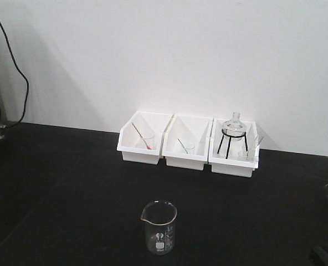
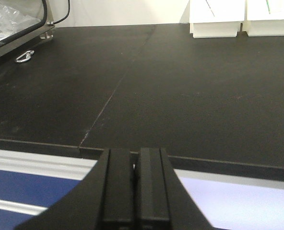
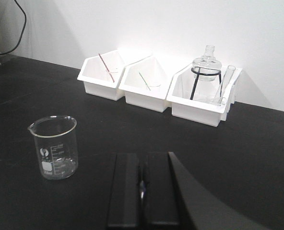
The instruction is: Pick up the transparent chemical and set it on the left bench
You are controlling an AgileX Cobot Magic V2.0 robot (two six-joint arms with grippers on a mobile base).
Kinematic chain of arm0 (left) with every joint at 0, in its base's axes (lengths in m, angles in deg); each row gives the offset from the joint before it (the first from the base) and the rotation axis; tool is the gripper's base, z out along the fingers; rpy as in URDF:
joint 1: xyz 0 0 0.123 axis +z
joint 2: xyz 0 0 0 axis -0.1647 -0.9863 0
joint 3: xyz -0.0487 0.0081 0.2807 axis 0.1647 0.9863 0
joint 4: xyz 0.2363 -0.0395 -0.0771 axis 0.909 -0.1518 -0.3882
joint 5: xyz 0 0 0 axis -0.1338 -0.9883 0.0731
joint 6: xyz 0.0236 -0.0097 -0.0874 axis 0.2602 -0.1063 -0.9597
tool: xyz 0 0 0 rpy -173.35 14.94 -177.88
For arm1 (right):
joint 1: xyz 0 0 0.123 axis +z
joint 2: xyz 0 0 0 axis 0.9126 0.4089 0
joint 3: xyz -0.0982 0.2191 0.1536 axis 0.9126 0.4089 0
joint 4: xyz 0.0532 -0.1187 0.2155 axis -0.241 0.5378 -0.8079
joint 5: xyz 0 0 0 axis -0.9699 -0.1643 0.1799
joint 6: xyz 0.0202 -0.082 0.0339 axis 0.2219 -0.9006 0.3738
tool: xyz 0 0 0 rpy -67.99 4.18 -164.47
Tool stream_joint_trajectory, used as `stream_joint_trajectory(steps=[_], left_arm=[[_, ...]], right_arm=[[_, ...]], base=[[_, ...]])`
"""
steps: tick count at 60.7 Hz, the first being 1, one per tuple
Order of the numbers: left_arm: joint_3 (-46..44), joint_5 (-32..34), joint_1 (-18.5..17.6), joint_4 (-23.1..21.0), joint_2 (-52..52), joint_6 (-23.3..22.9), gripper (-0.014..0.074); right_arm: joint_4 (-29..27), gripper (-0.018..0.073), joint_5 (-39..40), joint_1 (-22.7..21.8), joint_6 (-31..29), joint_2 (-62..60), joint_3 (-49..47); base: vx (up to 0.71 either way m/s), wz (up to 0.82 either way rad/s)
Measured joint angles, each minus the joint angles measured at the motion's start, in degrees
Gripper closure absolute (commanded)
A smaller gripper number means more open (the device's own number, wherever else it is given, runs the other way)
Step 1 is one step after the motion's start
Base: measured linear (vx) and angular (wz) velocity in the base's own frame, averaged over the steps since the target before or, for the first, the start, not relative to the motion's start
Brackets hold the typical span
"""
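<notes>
Matte black counter, faintly dusty, crossed by a thin seam in the left wrist view, set against a plain white wall. At the back, three white plastic bins in a row, smooth, open-fronted with slanted sides, touching one another. In the right bin, the clear pipette: thin colourless plastic, leaning out of a small glass cup near the bin's front right corner and rising above the rim; faint against the white and hard to trace in the front view. Beside it in the same bin, a round glass flask on a black wire tripod. Red pipette slanted in the left bin, green pipette slanted in the middle one. Well in front of the bins, a glass beaker, cylindrical, spouted, with white printed marks, upright. Black cable hanging down the wall at far left, top cut off. Left claw: flat black fingers pressed together, gripping nothing, short of the counter's near edge, base cut off by the frame. Right claw: likewise closed, a tiny pale glint in the slit too small to make out.
</notes>
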Motion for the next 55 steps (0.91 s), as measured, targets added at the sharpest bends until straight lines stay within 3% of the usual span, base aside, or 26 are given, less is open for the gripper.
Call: stream_joint_trajectory(steps=[32,43,55], left_arm=[[0.0,0.0,0.0,0.0,0.0,0.0,0.0600],[0.0,0.0,0.0,0.0,0.0,0.0,0.0600],[0.0,0.0,0.0,0.0,0.0,0.0,0.0600]], right_arm=[[0.4,0.0562,1.4,0.0,0.0,0.0,-0.2],[3.2,0.0562,2.4,0.1,2.0,2.9,-6.3],[6.5,0.0562,4.3,6.4,4.4,14.8,-15.6]], base=[[0.11,0.00],[0.05,-0.01],[0.01,-0.01]])
